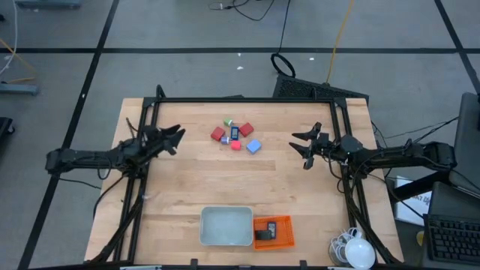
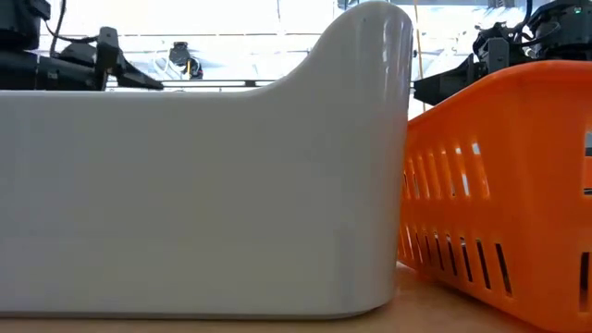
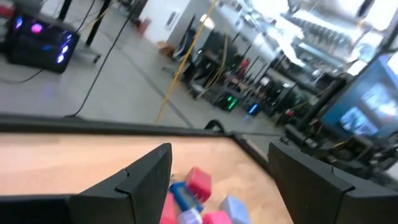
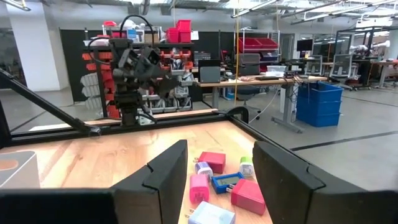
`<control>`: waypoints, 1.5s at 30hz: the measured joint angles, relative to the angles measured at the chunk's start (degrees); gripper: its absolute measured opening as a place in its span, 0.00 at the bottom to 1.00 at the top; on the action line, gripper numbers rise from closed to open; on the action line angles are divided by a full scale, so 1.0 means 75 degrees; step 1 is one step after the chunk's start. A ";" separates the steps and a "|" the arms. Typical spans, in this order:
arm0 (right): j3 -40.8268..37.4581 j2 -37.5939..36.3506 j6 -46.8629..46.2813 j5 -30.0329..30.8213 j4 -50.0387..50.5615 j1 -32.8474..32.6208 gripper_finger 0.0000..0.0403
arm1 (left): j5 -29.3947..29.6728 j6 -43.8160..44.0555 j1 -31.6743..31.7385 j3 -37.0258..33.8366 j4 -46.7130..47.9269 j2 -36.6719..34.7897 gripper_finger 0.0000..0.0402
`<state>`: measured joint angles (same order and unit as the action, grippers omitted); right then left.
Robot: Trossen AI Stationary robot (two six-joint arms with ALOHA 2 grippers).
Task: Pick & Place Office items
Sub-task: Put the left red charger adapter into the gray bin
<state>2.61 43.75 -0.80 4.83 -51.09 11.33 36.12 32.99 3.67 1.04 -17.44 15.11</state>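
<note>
The office items lie in a loose cluster (image 1: pixel 235 136) on the far middle of the wooden table. They include two red blocks (image 1: pixel 218 135), a pink one (image 1: pixel 235 145), a light blue one (image 1: pixel 253 147), a green-topped piece (image 1: pixel 229 122) and a white-blue piece (image 1: pixel 235 133). A black flat piece (image 1: pixel 264 235) lies in the orange basket. My left gripper (image 1: pixel 178 139) hovers open to the left of the cluster. My right gripper (image 1: pixel 300 148) hovers open to its right. The left wrist view shows a red block (image 3: pixel 199 182) between the open fingers (image 3: pixel 149 180). The right wrist view shows a pink block (image 4: pixel 199 186) ahead of my right gripper (image 4: pixel 217 177).
A grey tray (image 1: pixel 226 226) and an orange mesh basket (image 1: pixel 274 232) stand side by side at the table's near edge; they fill the low view as the tray wall (image 2: pixel 203 185) and the basket (image 2: pixel 499 185). Bare wood lies between them and the cluster. A black frame borders the table.
</note>
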 joint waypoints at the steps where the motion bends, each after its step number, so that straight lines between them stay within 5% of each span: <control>1: 0.0000 0.0000 -0.0002 0.0003 0.0000 0.0000 0.42 | 0.0000 0.0111 0.0035 0.0006 -0.0017 0.0191 0.67; 34: 0.0000 0.0000 -0.0207 0.0552 0.0061 -0.0003 0.42 | -0.0246 -0.0394 0.0828 0.4047 0.0950 0.8272 0.67; 45: -0.0001 -0.0003 -0.0207 0.0547 0.0125 -0.0003 0.42 | -0.1308 -0.0111 0.1499 0.5494 0.1776 1.0480 0.67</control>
<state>2.61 43.72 -2.35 8.93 -50.15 11.31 26.31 32.16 14.91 42.24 -4.12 93.71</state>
